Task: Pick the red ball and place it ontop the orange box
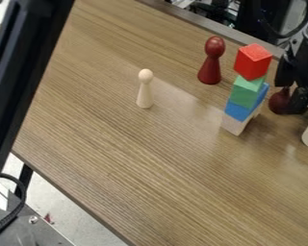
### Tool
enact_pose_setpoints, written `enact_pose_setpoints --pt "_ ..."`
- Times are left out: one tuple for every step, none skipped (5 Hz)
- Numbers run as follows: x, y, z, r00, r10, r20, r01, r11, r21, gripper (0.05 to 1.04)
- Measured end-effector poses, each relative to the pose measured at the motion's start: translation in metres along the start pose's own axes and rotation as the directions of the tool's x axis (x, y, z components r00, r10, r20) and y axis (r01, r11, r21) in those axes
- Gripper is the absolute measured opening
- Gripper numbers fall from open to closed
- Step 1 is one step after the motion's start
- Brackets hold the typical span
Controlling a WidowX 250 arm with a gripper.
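Ideally, secure the dark red piece (279, 102) at right before lifting clear of the block tower (248, 92), though I cannot tell whether the gripper (292, 97) grasps it.

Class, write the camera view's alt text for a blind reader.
A black robot gripper at a dark red piece, beside stacked red, green, blue and pale blocks on a wooden table; a dark red peg and pale peg stand left of the blocks.
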State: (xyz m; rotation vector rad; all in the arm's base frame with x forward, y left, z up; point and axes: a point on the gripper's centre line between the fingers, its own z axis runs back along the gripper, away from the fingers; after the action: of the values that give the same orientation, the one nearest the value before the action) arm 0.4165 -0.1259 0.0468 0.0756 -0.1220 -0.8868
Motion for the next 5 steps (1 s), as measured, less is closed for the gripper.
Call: enact_pose_setpoints --pt "-0.005 -0.001 -0.014 0.999 0.009 -0.032 -0.009 1.0 -0.013 1.0" --pt "-0.006 -0.001 -0.022 0.999 0.01 -0.044 -0.011 1.0 -0.016 0.948" --pt "-0.007 0.001 -0.023 0.999 0.011 -0.052 -0.011 1.0 -0.007 0.664" --pt "-0.007 0.001 -0.022 0.999 0.016 -0.051 -0.017 1.0 -0.014 0.596" --pt "-0.006 -0.002 -0.012 0.999 0.029 -0.029 -0.03 0.999 -0.021 0.595"
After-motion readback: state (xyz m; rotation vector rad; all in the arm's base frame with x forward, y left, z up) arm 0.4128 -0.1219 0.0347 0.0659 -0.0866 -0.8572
